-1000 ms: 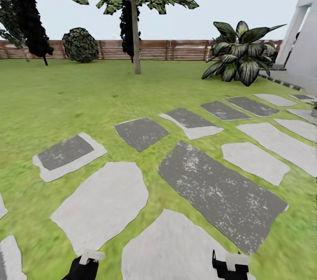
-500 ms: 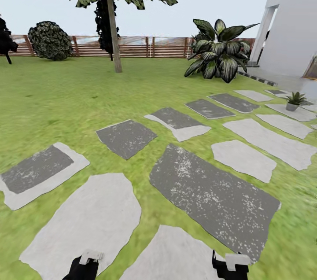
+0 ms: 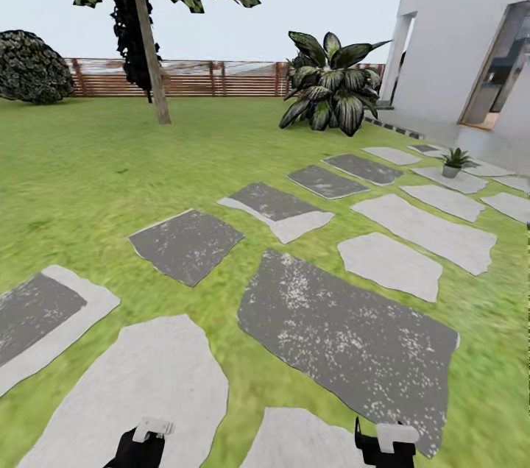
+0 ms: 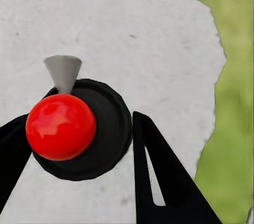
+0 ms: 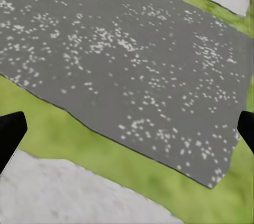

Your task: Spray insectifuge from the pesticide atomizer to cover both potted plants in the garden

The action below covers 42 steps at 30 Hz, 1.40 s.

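In the left wrist view my left gripper [image 4: 79, 145] is shut on a dark round object with a red ball on top and a grey cone at its side. I take it for the pesticide atomizer [image 4: 106, 129], seen end-on above a pale stone. In the head view the left gripper [image 3: 146, 440] and the right gripper [image 3: 386, 442] sit low at the near edge. The right gripper [image 5: 127, 129] stands wide open over a dark speckled stone, with nothing between its fingers. One small potted plant [image 3: 454, 160] sits far right on a pale stone near the house.
Grey stepping stones [image 3: 346, 335] cross the lawn [image 3: 88, 166] toward a white house [image 3: 464, 34] at the right. A big leafy shrub [image 3: 327, 85], a tree [image 3: 151, 63], a round dark bush [image 3: 29, 67] and a brown slatted fence [image 3: 213, 78] stand beyond.
The head camera has swung right, so the whole scene has slid left. The potted plant and more of the house have come into view. Both grippers sit as before.
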{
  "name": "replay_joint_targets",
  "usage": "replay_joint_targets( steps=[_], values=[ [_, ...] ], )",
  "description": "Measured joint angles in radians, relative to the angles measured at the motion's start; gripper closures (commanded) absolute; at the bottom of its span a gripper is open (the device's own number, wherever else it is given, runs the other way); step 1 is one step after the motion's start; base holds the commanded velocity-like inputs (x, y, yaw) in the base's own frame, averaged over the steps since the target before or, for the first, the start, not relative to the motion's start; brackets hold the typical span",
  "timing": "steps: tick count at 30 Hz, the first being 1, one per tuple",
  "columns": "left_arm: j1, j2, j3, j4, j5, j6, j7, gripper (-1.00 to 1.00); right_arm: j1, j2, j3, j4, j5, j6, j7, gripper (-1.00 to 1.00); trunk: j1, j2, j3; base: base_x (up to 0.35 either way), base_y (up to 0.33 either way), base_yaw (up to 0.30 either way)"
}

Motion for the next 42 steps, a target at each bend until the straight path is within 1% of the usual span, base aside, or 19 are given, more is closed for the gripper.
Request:
replay_joint_targets(
  steps=[5,14,42],
  values=[
    [0.000,0.000,0.000,0.000,-0.001,0.000,0.000,1.00,0.000,0.000,0.000,0.000,0.000,0.000,0.000,-1.00,0.000,0.000,0.000,0.233,0.170,-0.264],
    [0.000,0.003,0.000,-0.001,0.003,0.000,0.000,1.00,0.000,0.000,0.000,0.000,0.000,0.000,0.000,-1.00,0.000,0.000,0.000,0.086,0.019,-0.264],
    [0.000,0.001,0.000,0.000,0.002,0.000,0.001,1.00,0.000,0.000,0.000,0.000,0.000,0.001,0.001,-1.00,0.000,0.000,0.000,0.305,0.110,-0.264]
  ],
)
